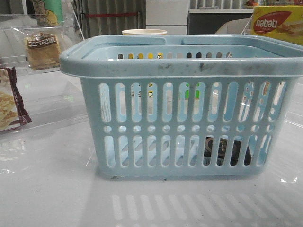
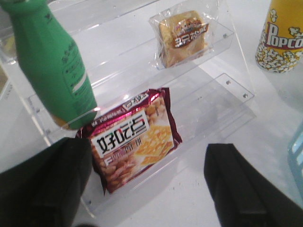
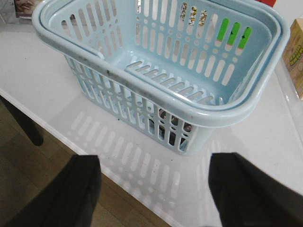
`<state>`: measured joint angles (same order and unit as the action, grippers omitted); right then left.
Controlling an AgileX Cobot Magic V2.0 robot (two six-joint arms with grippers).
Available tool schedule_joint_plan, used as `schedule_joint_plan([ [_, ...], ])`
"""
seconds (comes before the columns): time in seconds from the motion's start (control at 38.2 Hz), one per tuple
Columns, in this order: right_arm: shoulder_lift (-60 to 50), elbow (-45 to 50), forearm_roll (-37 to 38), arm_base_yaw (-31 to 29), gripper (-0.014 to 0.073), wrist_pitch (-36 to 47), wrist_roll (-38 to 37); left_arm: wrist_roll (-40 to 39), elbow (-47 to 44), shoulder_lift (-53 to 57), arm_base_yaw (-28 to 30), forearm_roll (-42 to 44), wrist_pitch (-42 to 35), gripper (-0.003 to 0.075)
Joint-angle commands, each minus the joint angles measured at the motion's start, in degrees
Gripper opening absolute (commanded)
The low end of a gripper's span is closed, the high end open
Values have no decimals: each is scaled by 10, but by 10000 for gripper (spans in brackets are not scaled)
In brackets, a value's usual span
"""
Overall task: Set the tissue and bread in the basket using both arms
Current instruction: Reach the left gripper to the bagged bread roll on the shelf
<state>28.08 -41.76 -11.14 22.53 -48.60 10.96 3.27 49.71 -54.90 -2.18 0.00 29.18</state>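
The light-blue basket [image 1: 189, 64] stands mid-table and also shows in the right wrist view [image 3: 156, 92]. The black tissue pack [image 1: 222, 151] shows through the slots low at the basket's right, apparently lying inside against the near wall; the right wrist view [image 3: 171, 124] shows it through the slots too. The wrapped bread [image 1: 42, 49] sits on the upper step of a clear shelf at the far left. My left gripper [image 2: 147, 189] is open and empty, in front of that shelf, with the bread [image 2: 184, 38] beyond it. My right gripper [image 3: 156, 194] is open and empty over the table's front edge, short of the basket.
A maroon-edged cracker bag [image 2: 132, 142] lies on the lower shelf step, beside a green bottle [image 2: 52, 66]. A popcorn cup [image 2: 281, 38] stands right of the shelf. The nabati box [image 1: 277, 23] is at the back right. The table's front edge [image 3: 71, 137] drops to the floor.
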Motion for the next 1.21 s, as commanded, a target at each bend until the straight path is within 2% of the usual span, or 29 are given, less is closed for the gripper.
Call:
schedule_joint_plan([
  [0.0, 2, -15, -3, 0, 580, 38, 7, -1, 76, -81, -4, -6, -56, 560],
  [0.18, 2, -15, -3, 0, 580, 37, 7, -2, 225, -254, -19, -7, -55, 560],
  [0.26, 2, -15, -3, 0, 580, 37, 7, -2, 287, -326, -19, -37, -47, 560],
  [0.47, 2, -15, -3, 0, 580, 37, 7, -2, 411, -454, -19, -62, -46, 560],
  [0.66, 2, -15, -3, 0, 580, 37, 7, -2, 454, -503, -18, -60, -49, 560],
  [1.13, 2, -15, -3, 0, 580, 34, 7, -2, 455, -545, -18, -60, -72, 559],
  [1.18, 2, -15, -3, 0, 580, 34, 7, -2, 455, -546, -18, -60, -74, 542],
])
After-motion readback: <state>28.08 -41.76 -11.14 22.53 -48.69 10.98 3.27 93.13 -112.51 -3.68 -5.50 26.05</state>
